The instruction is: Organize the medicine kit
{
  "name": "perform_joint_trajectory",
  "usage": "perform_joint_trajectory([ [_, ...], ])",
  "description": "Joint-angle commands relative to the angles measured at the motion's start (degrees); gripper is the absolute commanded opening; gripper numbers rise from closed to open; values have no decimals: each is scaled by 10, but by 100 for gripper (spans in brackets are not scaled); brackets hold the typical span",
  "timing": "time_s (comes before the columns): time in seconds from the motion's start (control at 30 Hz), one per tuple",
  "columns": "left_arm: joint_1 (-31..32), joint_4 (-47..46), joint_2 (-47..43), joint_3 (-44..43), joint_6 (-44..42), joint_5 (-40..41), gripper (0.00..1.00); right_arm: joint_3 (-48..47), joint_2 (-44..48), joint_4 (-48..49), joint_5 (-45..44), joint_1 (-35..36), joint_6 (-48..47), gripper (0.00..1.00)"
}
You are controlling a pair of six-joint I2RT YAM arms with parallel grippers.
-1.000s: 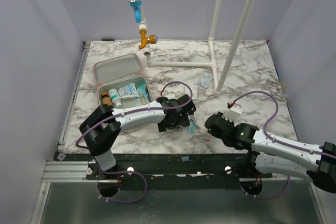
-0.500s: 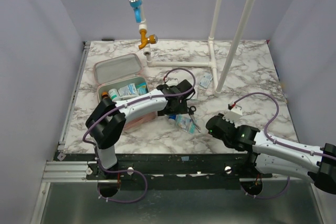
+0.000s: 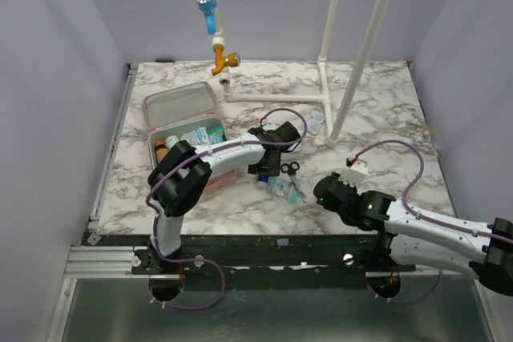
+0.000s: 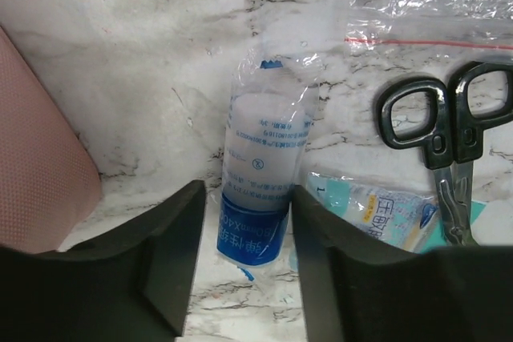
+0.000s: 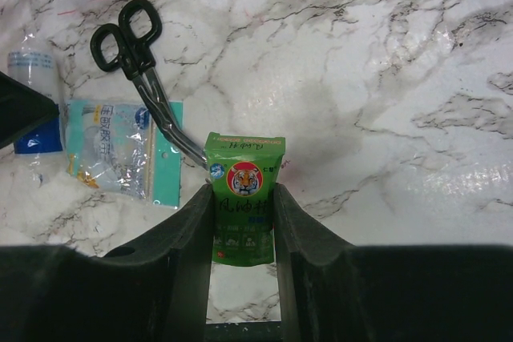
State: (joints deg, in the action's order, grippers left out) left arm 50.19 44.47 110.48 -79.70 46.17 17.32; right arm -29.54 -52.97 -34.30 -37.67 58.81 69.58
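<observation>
Left gripper (image 4: 246, 198) half open, black fingers straddling the blue end of a crinkly plastic-wrapped vial (image 4: 260, 142) without pinching it. The pink, woven-textured medicine kit (image 3: 180, 104) lies open just to its left on the marble table (image 3: 385, 110). Black-handled scissors (image 4: 449, 130) lie to the right. Right gripper (image 5: 243, 194) clamps a green tiger-logo box (image 5: 243, 170).

Medicine kit (image 4: 36, 158) is getting cut off by the frame edge, left of the left pincer (image 4: 244, 191). Scissors (image 4: 449, 142) blades are disappearing behind one of its fingers. Blue-labelled sachet (image 4: 260, 190) print is showing large enough to read. Green box (image 5: 243, 206) bottom is hiding between right pincer (image 5: 243, 191) fingers.
</observation>
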Motion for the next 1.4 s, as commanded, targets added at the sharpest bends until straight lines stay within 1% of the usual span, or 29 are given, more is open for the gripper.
perform_joint_trajectory([
  [0.0,-13,-22,0,13,-21,-12,38,-1,-6,8,-5,-1,-3,33],
  [0.07,-17,-26,-3,18,-26,-13,25,-3,-8,8,-4,-1,-4,33],
  [0.17,-24,-28,-14,20,-34,-19,15,-9,-13,4,-3,-1,-4,33],
  [0.23,-26,-29,-29,15,-44,-28,3,-10,-16,4,-6,0,-4,33],
  [0.27,-26,-25,-39,11,-49,-27,0,-11,-17,4,-6,-1,-5,34],
  [0.53,-26,24,-153,-23,-67,-24,0,-50,-34,1,-10,-1,-16,34],
  [0.67,-39,61,-202,-37,-74,-23,0,-74,-45,13,-12,-1,-32,34],
  [0.8,-65,88,-254,-29,-87,-5,0,-109,-65,48,-7,0,-95,34],
  [0.9,-100,94,-296,4,-96,-9,0,-142,-93,89,4,-1,-146,33],
  [0.97,-130,88,-326,37,-104,-18,0,-176,-128,114,27,-1,-186,33],
  [1.13,-206,75,-388,112,-118,-40,0,-286,-245,153,95,1,-249,32],
  [1.27,-258,77,-412,154,-123,-56,0,-368,-339,189,154,1,-288,32],
  [1.37,-294,69,-420,183,-130,-66,0,-439,-414,195,192,2,-313,32],
])
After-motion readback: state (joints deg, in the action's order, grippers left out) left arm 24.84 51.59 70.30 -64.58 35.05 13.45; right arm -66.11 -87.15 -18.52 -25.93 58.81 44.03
